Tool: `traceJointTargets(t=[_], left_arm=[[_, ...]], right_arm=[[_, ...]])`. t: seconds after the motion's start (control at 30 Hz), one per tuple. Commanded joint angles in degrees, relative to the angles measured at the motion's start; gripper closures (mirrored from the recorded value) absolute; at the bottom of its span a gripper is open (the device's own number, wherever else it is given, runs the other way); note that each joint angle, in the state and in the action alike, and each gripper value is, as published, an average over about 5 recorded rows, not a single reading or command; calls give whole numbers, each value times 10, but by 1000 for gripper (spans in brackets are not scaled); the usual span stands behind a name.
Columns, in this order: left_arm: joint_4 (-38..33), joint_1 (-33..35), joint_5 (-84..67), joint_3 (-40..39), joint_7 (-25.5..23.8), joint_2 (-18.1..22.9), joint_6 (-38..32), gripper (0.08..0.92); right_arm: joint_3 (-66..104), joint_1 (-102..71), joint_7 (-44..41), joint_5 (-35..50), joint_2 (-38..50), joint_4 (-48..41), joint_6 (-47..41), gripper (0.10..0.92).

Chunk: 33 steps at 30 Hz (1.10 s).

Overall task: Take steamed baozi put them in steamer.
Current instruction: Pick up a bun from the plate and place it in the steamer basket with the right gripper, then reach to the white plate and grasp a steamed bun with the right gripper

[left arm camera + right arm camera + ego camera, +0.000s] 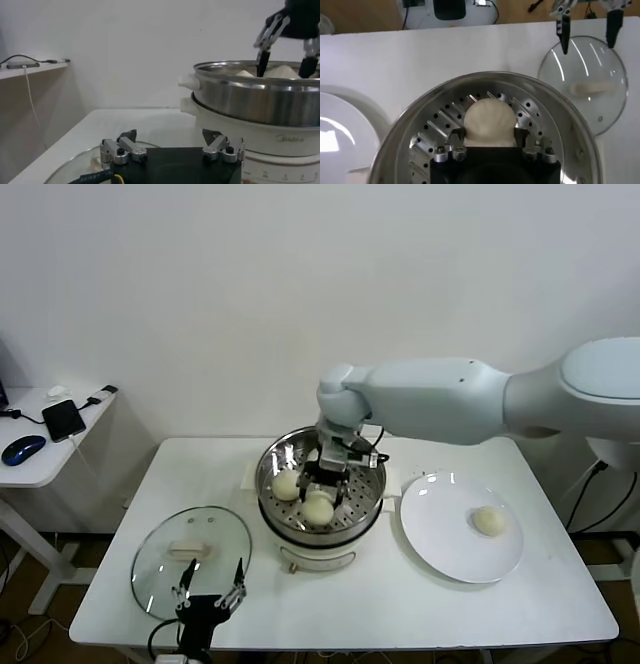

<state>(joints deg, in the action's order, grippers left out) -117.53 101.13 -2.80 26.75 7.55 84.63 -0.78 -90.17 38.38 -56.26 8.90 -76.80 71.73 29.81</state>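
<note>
One baozi (489, 520) waits on the plate (440, 534) at three o'clock of the steamer (275, 509) — nearest the right gripper (320, 496), jaws clamped on a bun (489, 121); left gripper (208, 596) parked, jaws apart.

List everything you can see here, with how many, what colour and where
steamed baozi: four, cream-white; three in the steamer, one on the plate
steamer: one, shiny steel on cream base; table centre
plate: one, white; right of steamer
glass lid: one, clear; left of steamer, flat on table
table: one, white
side desk: one, white; far left, with phone and mouse
right gripper: inside steamer, around a bun
left gripper: open, over lid's near edge
</note>
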Motion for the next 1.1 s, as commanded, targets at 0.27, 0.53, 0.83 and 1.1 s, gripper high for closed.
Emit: traceJointTargets(t=[0.27,0.53,0.83,1.1], left_arm=[[0,0,-1,-1,1,1,-1,177],[-3,4,-1,-2,1,-1,-2,177],[-5,8,4,-9,0,-2,-6,177],[-4,4,4,-8,-1,-2,-8,177]], right_arm=[[6,-39,5,-10,-24,-49,30,263],[4,60,-20,62,22,-40,36,204],[-170,240,-62,341,198,-36,-190,203],[-242,215,-16,256,394,25,-381,202]])
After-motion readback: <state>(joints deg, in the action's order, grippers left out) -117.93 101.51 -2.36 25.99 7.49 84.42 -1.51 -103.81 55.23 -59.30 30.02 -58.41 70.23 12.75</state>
